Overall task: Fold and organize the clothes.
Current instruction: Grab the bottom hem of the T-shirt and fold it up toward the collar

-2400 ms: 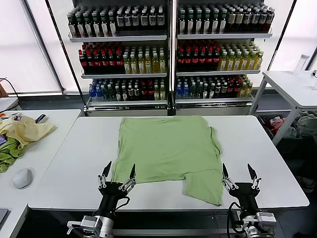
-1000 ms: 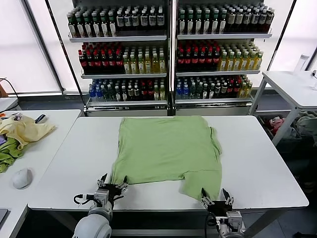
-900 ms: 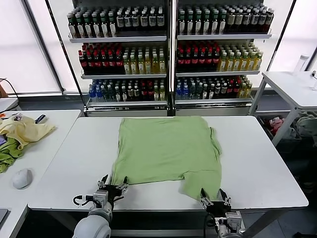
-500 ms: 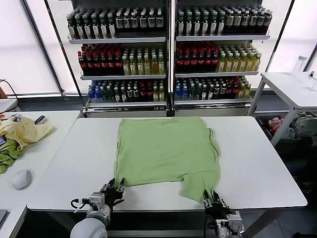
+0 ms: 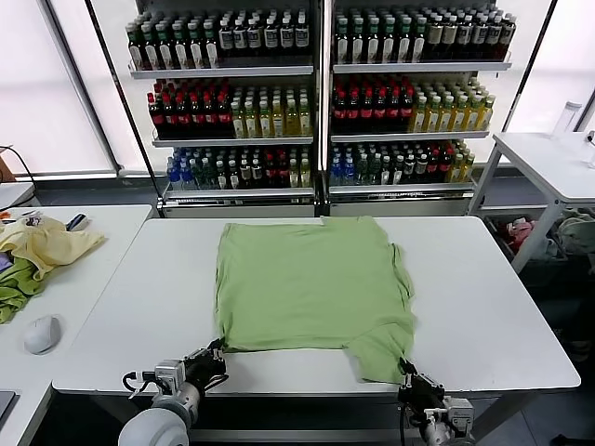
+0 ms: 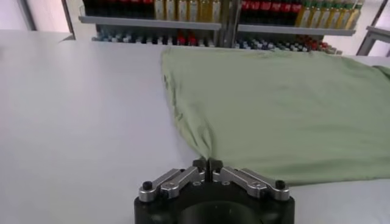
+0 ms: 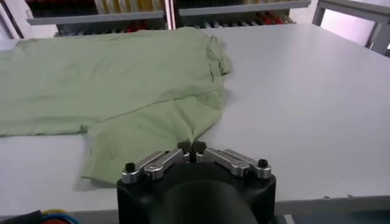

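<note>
The light green shirt lies flat on the white table, print side hidden, with one sleeve folded at the near right. My left gripper is at the table's near edge, shut on the shirt's near left corner; the left wrist view shows its jaws closed on the hem of the shirt. My right gripper is at the near right corner, and in the right wrist view it is shut on a pinch of the shirt.
A side table on the left holds a pale yellow garment, a darker green cloth and a grey mouse. Bottle shelves stand behind the table. Another white table stands at the right.
Both grippers came in from open positions in front of the table to the shirt's near corners and shut on them. The near hem has shifted slightly.
</note>
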You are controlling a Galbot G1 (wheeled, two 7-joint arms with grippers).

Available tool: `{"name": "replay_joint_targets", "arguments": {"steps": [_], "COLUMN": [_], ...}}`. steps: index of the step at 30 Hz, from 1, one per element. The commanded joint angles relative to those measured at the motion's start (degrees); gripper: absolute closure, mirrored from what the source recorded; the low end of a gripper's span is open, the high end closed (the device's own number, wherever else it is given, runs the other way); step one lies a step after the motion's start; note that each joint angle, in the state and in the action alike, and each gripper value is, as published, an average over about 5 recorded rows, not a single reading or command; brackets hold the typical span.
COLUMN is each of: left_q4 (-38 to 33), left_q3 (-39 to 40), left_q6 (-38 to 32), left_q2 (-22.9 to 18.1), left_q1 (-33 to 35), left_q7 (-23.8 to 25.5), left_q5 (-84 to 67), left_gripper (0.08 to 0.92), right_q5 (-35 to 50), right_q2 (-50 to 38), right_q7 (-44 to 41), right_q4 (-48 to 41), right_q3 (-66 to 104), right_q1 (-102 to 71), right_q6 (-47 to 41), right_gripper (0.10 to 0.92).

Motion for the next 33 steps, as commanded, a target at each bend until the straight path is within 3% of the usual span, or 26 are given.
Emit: {"name": "replay_joint_targets", "arguments": {"steps": [1, 14, 33], "left_q4": [-3.0, 4.9, 20.8], "left_q3": [-0.7, 1.1, 11.2], "left_q6": [-2.5, -4.7, -6.6], "left_q2": [1.7, 5.3, 2.0], "left_q1": [-1.2, -11.6, -24.5], "left_q7": [0.3, 0.6, -0.5], "left_q5": [-3.1, -6.3, 6.4], "left_gripper": [0.896, 0.896, 0.896], "right_q5": [1.0, 0.9, -3.6], "right_q2": [-1.8, -5.2, -5.9], "right_q7": [-1.2, -0.9, -0.9], "right_q4": [0.6, -8.6, -23.8], "right_q3": [2.2, -2.0, -11.4], "right_q1": [4.1, 19.5, 33.9], "right_q6": [4.1, 4.7, 2.8], "right_gripper": [0.903, 0.903, 0.903]}}
